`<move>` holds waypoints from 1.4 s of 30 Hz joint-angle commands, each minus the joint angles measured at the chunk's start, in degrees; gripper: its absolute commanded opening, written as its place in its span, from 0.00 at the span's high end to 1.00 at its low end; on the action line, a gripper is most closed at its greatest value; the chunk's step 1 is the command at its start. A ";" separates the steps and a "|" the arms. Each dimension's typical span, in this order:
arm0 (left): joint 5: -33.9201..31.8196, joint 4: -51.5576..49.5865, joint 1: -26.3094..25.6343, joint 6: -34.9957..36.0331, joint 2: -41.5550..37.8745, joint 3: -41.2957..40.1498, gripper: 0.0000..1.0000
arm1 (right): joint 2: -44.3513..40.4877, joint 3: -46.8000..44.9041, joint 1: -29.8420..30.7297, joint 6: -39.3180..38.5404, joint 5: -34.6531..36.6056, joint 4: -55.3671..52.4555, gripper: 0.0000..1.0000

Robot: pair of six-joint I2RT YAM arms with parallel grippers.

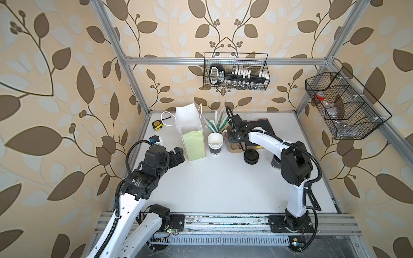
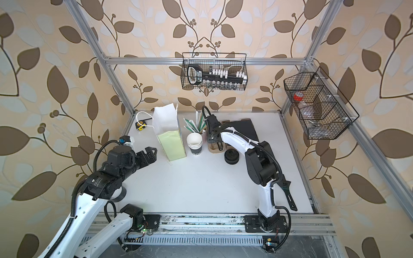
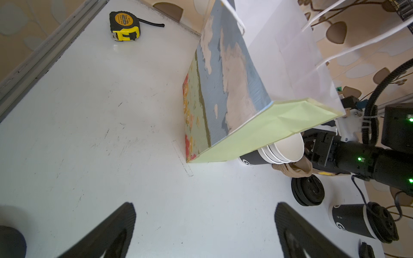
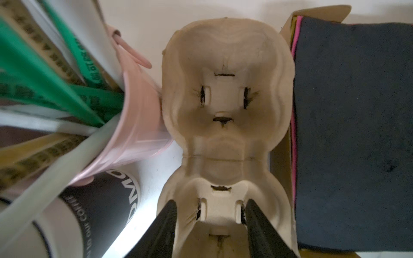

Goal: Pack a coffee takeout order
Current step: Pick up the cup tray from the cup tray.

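1. The right gripper (image 4: 211, 201) is closing, jaws half open, tips above the near well of the tan cup carrier (image 4: 225, 67).
2. The carrier sits at the table's back, between a pink straw cup (image 4: 138, 125) and the dark sheet (image 4: 353, 134).
3. The left gripper (image 3: 205, 204) is spread wide, holding nothing, near the paper bag (image 3: 234, 89).
4. 1 lidded black cup (image 3: 353, 220) stands beside a stack of lids (image 3: 308, 189).

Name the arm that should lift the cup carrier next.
Right. The right gripper is above the cup carrier, jaws apart; the left gripper hangs open beyond the paper bag, away from the carrier.
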 commanded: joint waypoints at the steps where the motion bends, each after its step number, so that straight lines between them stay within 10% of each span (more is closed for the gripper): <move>1: 0.15 1.02 0.67 1.02 0.22 0.66 0.01 | 2.52 2.59 -0.64 -0.47 0.37 -0.45 0.50; 42: 0.19 0.85 1.11 1.05 1.13 1.14 0.01 | 6.16 9.02 -1.51 0.00 2.63 -3.36 0.68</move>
